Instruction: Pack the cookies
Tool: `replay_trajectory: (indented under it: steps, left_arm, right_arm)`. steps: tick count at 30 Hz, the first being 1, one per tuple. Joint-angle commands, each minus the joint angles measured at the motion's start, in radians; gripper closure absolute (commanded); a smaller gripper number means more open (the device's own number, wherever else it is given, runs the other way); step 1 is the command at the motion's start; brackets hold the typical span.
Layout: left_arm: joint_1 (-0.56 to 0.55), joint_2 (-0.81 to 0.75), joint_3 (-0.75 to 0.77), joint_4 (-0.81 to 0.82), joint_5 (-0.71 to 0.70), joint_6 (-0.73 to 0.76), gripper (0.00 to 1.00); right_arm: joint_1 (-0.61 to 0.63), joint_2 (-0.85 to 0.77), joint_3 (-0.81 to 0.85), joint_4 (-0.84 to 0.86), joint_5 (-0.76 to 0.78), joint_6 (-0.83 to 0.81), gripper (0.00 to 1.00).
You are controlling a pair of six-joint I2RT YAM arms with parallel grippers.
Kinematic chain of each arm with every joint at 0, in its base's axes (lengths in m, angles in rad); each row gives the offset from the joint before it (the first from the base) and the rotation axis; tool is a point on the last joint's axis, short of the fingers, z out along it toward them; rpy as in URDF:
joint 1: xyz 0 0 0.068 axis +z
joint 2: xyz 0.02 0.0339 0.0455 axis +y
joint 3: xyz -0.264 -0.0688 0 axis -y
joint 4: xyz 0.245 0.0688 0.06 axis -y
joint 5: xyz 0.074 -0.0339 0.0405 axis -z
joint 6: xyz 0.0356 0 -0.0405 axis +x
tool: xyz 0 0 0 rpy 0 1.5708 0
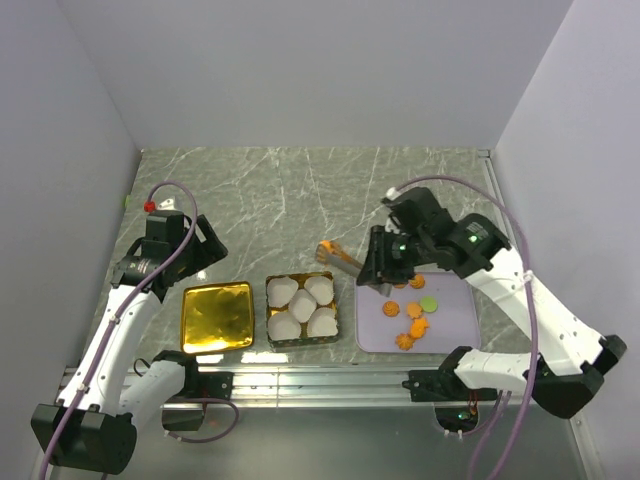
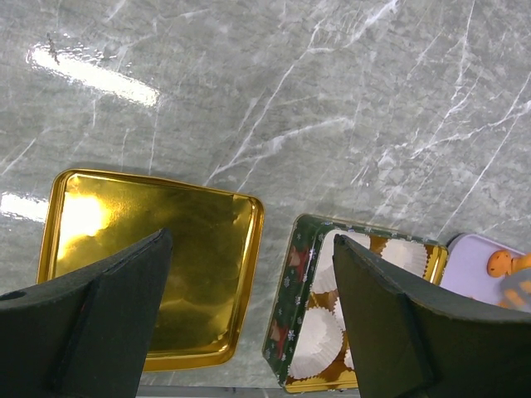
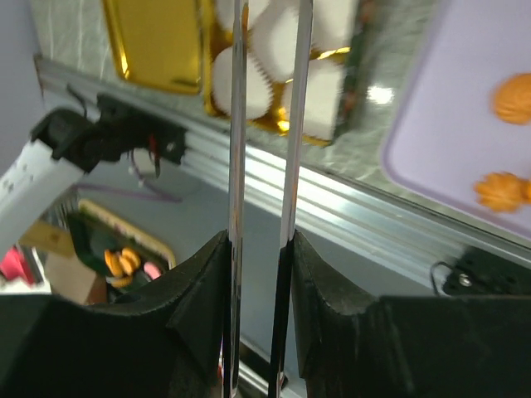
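The marble table (image 1: 300, 190) carries three flat things in a row at its near edge, and the likeliest trouble is in ferrying small pieces from the right one to the middle one. The lavender tray (image 1: 455, 322) holds the cookies (image 1: 414, 310), loose and close together near its middle, so a careless pinch could catch two or push one off the edge. The gold lid (image 1: 216, 317) lies apart on the left, out of the way. The tin (image 2: 282, 332) stands between lid and tray. Its raised wall could catch a low approach, and its white paper cups (image 1: 285, 327) look light enough to tip or slide if nudged. The left gripper (image 2: 250, 245) hangs spread wide and holding nothing above the bare marble behind the lid, where it could crowd an arm reaching in. The right gripper (image 3: 259, 257) is clamped on metal tongs (image 3: 296, 124), the blades nearly parallel. A borrowed tool may twist in that hold, drop a cookie if squeezed too little, or crumble it if squeezed too much. An orange bit (image 1: 327, 250) shows at the far end of the tongs, beyond the tin; whether it is a cookie I cannot tell
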Motion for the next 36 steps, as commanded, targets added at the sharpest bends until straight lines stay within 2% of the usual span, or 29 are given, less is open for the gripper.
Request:
replay_trajectory:
  steps: [1, 5, 19, 27, 34, 36]
  left_arm:
    - [-0.005, -0.021, -0.004, 0.029, -0.019, -0.010, 0.16]
    - [-0.005, -0.028, -0.004, 0.029, -0.025, -0.013, 0.16]
    - [-0.040, -0.049, -0.002, 0.017, -0.060, -0.030, 0.16]
    - [-0.040, -0.054, -0.002, 0.020, -0.065, -0.030, 0.16]
    - [-0.040, -0.052, -0.004, 0.021, -0.062, -0.028, 0.16]
    - [-0.040, -0.052, -0.002, 0.021, -0.060, -0.028, 0.16]
  right_arm:
    - [0.084, 0.066, 0.061, 0.122, -0.045, 0.029, 0.83]
    - [0.164, 0.151, 0.117, 0.142, -0.036, 0.044, 0.83]
    - [0.219, 0.306, 0.153, 0.165, -0.033, 0.043, 0.84]
    - [0.231, 0.336, 0.142, 0.176, -0.016, 0.053, 0.78]
    - [0.237, 0.360, 0.146, 0.182, -0.003, 0.061, 0.63]
    - [0.237, 0.367, 0.153, 0.177, 0.001, 0.061, 0.61]
